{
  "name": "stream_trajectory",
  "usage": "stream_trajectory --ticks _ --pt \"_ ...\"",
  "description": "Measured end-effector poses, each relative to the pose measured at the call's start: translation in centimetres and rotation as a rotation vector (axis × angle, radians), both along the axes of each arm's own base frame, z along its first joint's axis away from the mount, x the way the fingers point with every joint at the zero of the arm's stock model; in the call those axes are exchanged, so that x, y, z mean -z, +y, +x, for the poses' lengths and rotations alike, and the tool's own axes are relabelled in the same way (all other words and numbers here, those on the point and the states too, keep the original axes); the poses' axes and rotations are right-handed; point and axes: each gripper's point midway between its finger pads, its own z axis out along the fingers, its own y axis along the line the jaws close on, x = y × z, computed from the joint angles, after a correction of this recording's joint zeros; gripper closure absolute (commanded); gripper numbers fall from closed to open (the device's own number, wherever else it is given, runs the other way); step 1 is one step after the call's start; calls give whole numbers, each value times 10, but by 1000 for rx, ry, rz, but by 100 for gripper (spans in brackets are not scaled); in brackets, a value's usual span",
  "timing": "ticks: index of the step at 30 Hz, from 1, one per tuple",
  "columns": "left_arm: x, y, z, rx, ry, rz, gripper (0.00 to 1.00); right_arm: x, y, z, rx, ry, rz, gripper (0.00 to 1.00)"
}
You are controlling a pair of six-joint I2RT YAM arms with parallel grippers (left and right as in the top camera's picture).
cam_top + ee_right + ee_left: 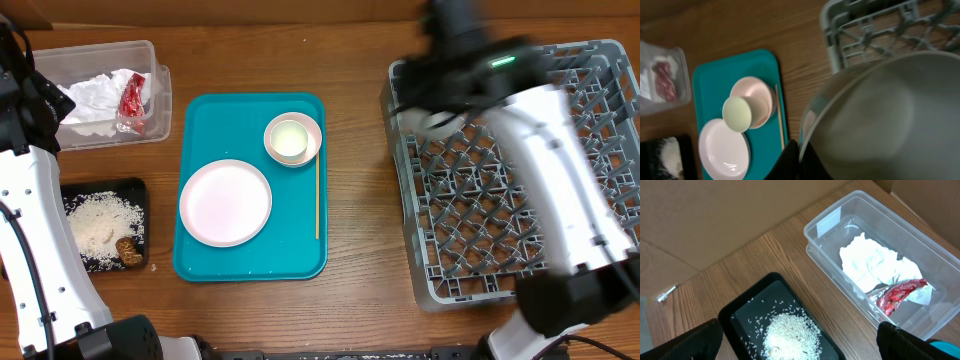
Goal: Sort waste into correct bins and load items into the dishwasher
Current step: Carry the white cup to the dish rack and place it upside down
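**Table holdings: waste binned, one bowl in hand**

1. Light grey bowl [880, 115]: smooth, round, matte. The right gripper [799, 159] had its dark fingers clamped on the rim. The bowl was held over the left edge of the dish rack [470, 230]; whether it touched the rack could not be told, as the arm was blurred from overhead.
2. Dish rack: square grey plastic, lattice floor, upright pegs.
3. Teal tray [250, 115]: rounded rectangle of glossy plastic at mid-table. It carried:
   - pale pink plate [225, 202], round and flat;
   - pink bowl [762, 97], with a small white cup [736, 114] sitting in it;
   - thin wooden stick [317, 195], lying straight along the tray's right side.
4. Clear plastic tub [90, 58]: rectangular with rounded corners, at the far left. It contained a crumpled white napkin [90, 100] and a shiny red wrapper [131, 100] lying against it.
5. Black tray [130, 190]: shallow, rectangular. It held a heap of white rice-like crumbs [100, 225] and a brown lump [127, 250].
6. Left gripper [797, 330]: fingers spread wide with nothing between them, above the black tray and tub.
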Motion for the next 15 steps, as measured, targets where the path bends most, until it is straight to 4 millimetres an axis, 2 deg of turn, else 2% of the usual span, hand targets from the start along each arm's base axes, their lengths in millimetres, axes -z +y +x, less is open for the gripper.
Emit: stream_trajectory --ticks 4,7,11,15 --pt "0 0 0 0 0 0 0 -8 -71 22 41 -36 191 96" --pt "0 0 0 0 0 0 0 -16 -104 33 13 -120 353 96" --pt "0 0 0 0 1 0 0 -11 -117 36 -40 -186 499 96" --pt "0 0 0 0 0 0 0 11 -108 38 -89 -200 585 96"
